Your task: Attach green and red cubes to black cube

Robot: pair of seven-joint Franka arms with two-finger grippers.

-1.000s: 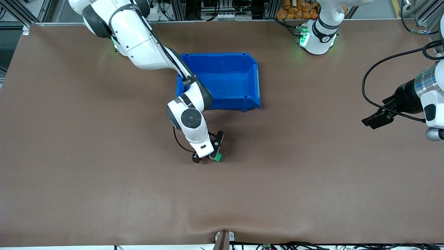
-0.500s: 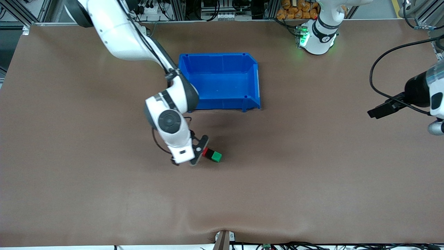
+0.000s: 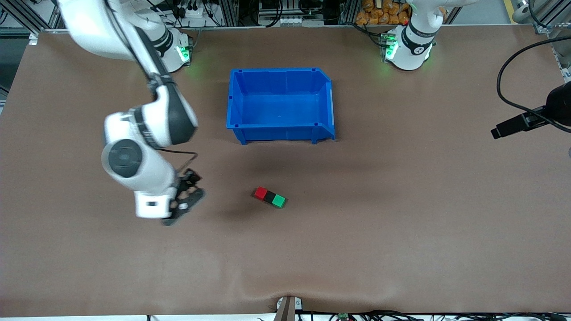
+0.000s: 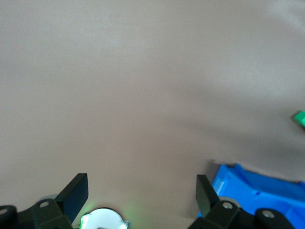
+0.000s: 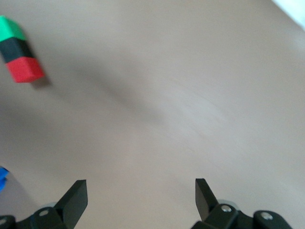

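The red cube point(image 3: 261, 192), the black cube point(image 3: 269, 196) and the green cube point(image 3: 279, 201) lie joined in one short row on the brown table, black in the middle, nearer the front camera than the blue bin point(image 3: 280, 103). The right wrist view shows the same row: green cube point(image 5: 10, 27), black cube point(image 5: 14, 47), red cube point(image 5: 25, 69). My right gripper point(image 3: 185, 200) point(image 5: 141, 198) hangs open and empty over bare table, well apart from the row toward the right arm's end. Open and empty too, my left gripper point(image 3: 513, 126) point(image 4: 142, 193) waits over the table's edge at the left arm's end.
The blue bin stands empty near the arms' bases, and its corner point(image 4: 257, 191) shows in the left wrist view, with the green cube point(image 4: 300, 118) at that frame's edge. The left arm's base point(image 3: 408, 44) and the right arm's base point(image 3: 171, 47) glow green.
My right gripper has risen from the cubes and swung away toward the right arm's end, leaving the three-cube row on the table. The left arm has drawn farther toward its table edge.
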